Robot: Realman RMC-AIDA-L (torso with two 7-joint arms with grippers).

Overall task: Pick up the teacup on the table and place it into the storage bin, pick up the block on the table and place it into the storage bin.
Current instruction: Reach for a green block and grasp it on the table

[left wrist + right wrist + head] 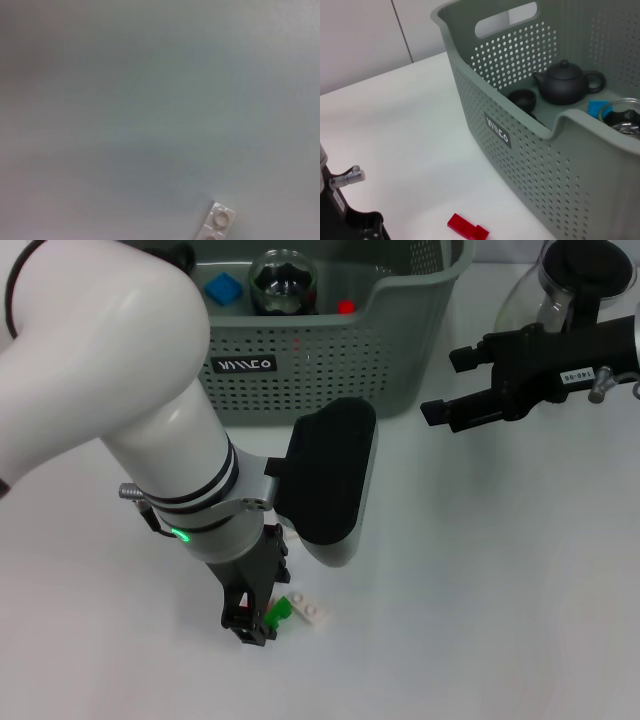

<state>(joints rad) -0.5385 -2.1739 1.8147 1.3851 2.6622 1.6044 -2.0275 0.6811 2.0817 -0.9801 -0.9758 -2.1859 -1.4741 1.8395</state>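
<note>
White surface (pixel 480 590) lies bare around my left claw (pixel 258 625), which stands low over the green block (pixel 279 611) beside a white block (pixel 310 612); it is open. Right claw (pixel 445 385) hovers open, holding nothing, near the storage bin (pixel 330 360) edge.

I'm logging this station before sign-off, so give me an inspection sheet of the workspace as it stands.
Surface: white table, bare in front.
Job's things: storage bin at the back; dark teacup already inside it. Green block and white block on the table.
Clutter: dark teapot, blue block, a glass vessel and a small red piece in the bin; glass teapot right of the bin; red block on the table.
Hands: left hand down at the green block, open; right hand open, raised beside the bin.
Cables: a dark one along the left arm.
Surroundings: white wall panels.
</note>
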